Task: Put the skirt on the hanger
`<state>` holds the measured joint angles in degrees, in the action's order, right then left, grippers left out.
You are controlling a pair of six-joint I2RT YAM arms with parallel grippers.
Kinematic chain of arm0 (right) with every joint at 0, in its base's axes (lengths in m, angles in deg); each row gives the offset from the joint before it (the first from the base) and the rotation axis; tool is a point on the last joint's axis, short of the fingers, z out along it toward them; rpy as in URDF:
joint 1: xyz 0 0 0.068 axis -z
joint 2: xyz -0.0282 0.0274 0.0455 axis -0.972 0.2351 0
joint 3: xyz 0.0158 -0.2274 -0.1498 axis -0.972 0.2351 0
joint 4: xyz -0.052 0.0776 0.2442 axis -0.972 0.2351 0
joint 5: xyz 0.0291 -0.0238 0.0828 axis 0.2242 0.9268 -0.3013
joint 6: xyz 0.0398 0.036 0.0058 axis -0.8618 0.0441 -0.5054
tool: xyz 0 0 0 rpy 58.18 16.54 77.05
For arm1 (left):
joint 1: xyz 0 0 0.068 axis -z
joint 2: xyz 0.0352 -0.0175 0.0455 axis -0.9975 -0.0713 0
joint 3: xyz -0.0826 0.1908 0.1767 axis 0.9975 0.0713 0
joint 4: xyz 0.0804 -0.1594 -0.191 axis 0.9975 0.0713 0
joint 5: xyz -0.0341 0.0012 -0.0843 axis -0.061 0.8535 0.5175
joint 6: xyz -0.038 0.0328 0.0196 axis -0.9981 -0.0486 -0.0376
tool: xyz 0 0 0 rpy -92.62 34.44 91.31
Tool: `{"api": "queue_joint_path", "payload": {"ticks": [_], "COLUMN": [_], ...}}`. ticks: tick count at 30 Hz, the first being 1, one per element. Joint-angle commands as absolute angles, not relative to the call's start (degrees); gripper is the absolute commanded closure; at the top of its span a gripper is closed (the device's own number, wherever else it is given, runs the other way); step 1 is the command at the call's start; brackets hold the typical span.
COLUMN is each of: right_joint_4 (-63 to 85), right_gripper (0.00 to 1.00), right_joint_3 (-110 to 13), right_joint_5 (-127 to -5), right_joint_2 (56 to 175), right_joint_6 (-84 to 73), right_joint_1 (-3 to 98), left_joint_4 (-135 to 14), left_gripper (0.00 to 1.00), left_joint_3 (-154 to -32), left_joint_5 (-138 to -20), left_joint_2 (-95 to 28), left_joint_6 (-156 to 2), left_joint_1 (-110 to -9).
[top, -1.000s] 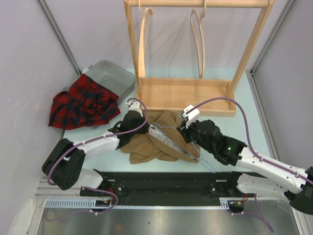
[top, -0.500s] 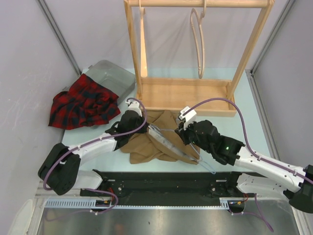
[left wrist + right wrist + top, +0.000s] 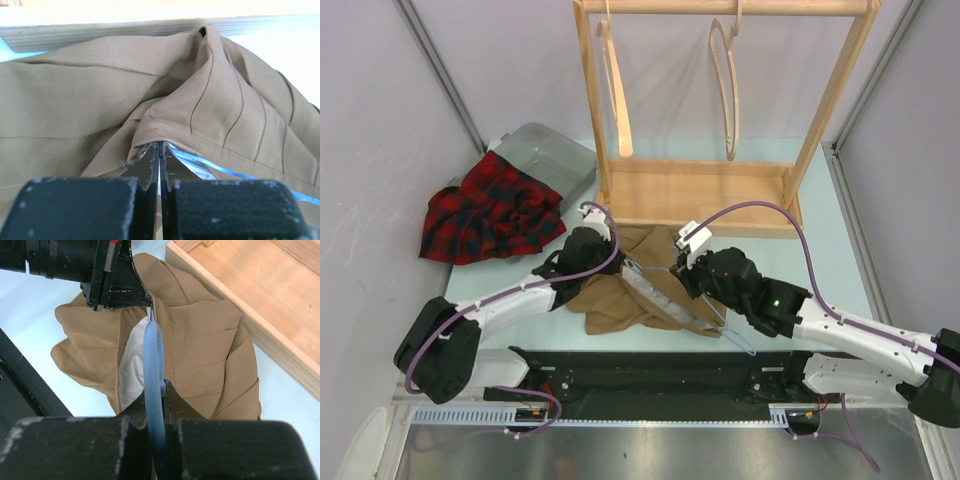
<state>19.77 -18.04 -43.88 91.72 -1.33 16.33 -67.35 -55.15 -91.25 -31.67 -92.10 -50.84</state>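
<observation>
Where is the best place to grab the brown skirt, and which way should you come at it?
Probably the stitched waistband edge of the brown skirt. It is a firm folded rim raised off the table, thin enough to pinch. Come in low from the left, as the left gripper does, so the opening stays free for the blue hanger.

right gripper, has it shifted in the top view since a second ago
Yes. The right gripper has slid left along the front edge of the wooden rack base, closer to the left gripper.
</observation>
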Motion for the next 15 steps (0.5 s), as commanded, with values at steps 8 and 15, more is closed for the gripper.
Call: {"api": "queue_joint_path", "payload": {"ticks": [8,15], "right_joint_4": [14.8,11.3], "right_gripper": [1.0,1.0], "right_joint_3": [-20.7,-19.3], "right_joint_5": [-45.0,-42.7], "right_joint_2": [92.4,92.5], "right_joint_6": [-0.2,-0.2], "right_joint_1": [15.3,15.1], "left_joint_4": [-71.7,-72.0], "left_gripper": [1.0,1.0], "left_joint_3": [-55.3,-55.5], "left_joint_5": [-88.1,-85.6], "left_joint_2": [-27.1,-25.8], "left_joint_6": [-89.7,-89.3], "left_joint_1": [-51.2,-51.2]}}
